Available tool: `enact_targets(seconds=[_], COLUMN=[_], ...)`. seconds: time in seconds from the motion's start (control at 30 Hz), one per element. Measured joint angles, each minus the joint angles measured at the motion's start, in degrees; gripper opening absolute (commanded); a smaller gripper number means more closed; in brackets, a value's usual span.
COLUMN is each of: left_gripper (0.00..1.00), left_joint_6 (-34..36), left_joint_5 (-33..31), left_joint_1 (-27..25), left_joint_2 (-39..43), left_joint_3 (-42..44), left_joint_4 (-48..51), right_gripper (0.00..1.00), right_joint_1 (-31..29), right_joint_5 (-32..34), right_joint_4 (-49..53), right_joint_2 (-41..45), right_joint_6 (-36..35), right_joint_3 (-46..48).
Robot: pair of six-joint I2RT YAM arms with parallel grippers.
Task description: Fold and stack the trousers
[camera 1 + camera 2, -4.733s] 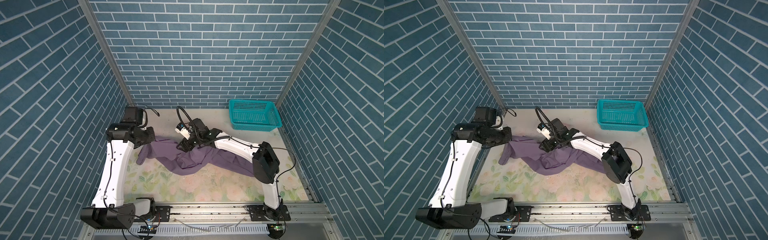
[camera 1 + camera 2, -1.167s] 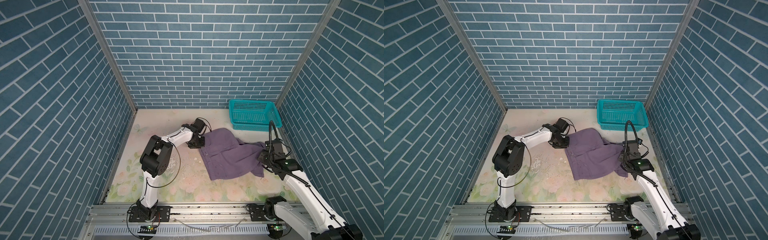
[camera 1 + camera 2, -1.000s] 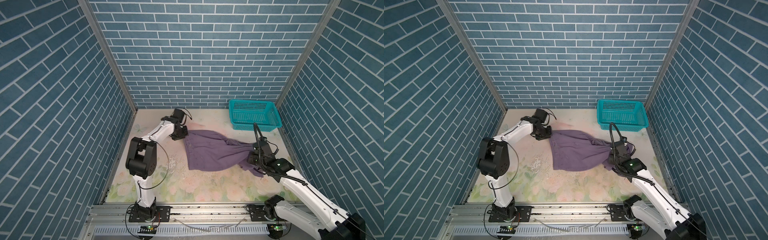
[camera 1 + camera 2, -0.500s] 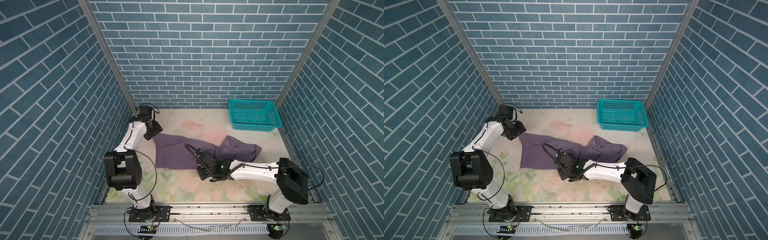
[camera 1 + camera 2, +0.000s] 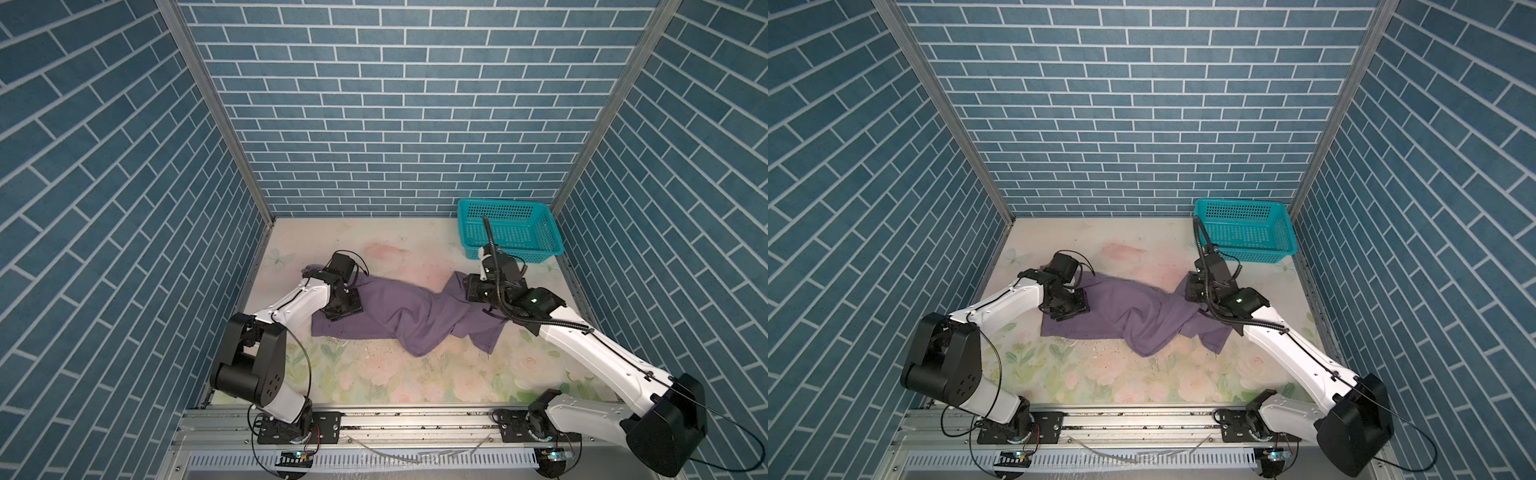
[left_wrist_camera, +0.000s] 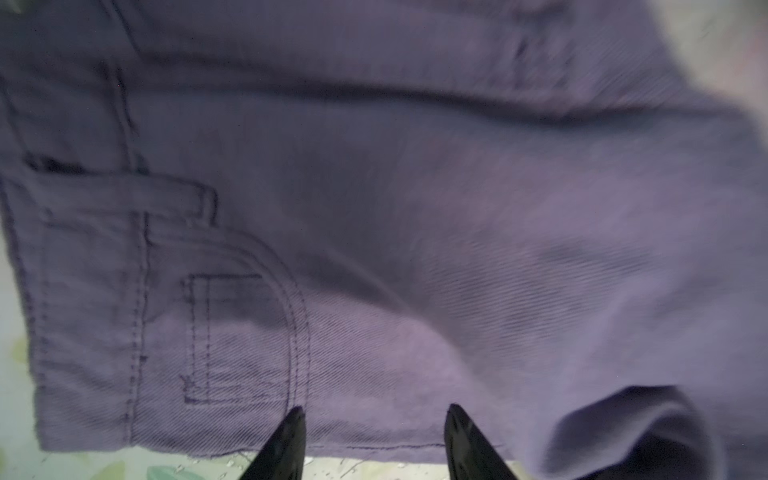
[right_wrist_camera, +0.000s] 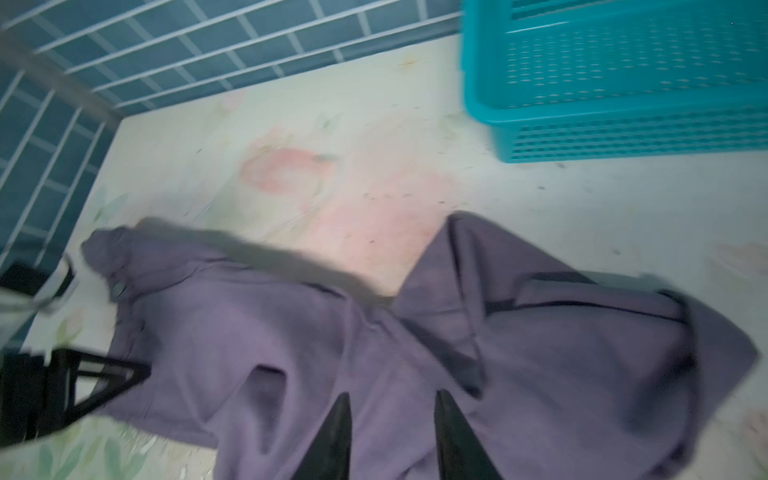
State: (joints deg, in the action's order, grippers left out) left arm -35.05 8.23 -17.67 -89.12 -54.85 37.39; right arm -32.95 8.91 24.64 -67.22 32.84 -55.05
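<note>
Both sets of jaws parted, left gripper [image 6: 374,415], right gripper [image 7: 392,399] over crumpled trousers [image 5: 399,316]

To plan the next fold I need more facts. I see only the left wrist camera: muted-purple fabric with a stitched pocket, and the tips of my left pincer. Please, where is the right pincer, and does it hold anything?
Observer: The right pincer hangs over the leg end of the muted-purple soft fabric trousers, jaws apart, holding nothing.
Operator: Do the legs lie flat?
Observer: No. In both top views they are bunched in rumpled folds.
Operator: What else is there?
Observer: A teal plastic mesh basket stands at the far right corner, apart from the trousers.
</note>
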Motion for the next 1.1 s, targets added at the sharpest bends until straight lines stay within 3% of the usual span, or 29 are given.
enact_targets(seconds=[0.2,0.3,0.53,0.7,0.87,0.97,1.1], left_gripper=[0.56,0.59,0.61,0.62,0.63,0.63,0.63], left_joint_6=[-0.79,-0.57,1.53,2.45,2.51,2.47,2.49], left_joint_5=[-1.05,-1.73,-1.99,-1.95,-1.51,-1.36,-0.11], left_joint_1=[0.26,1.16,8.61,13.66,16.22,16.76,17.07], left_joint_2=[2.1,4.98,7.93,9.29,9.35,9.35,9.55], left_joint_3=[6.54,7.5,9.27,10.84,10.88,10.88,10.8], left_joint_4=[-1.09,-1.05,-0.87,-0.13,0.11,0.02,0.11], right_gripper=[0.48,0.56,0.6,0.37,0.25,0.0,0.0], right_joint_1=[10.32,11.37,11.43,11.32,10.38,8.98,8.07], right_joint_5=[-6.27,-9.51,-16.33,-18.73,-19.19,-18.95,-18.32], right_joint_4=[1.31,0.2,-3.72,-7.45,-8.83,-7.91,-5.57], right_joint_2=[-6.99,-13.16,-24.13,-28.68,-30.32,-30.25,-27.34], right_joint_6=[0.87,1.38,2.6,5.97,8.33,8.57,7.67], right_joint_3=[1.03,1.03,1.01,1.01,0.55,-0.79,-1.6])
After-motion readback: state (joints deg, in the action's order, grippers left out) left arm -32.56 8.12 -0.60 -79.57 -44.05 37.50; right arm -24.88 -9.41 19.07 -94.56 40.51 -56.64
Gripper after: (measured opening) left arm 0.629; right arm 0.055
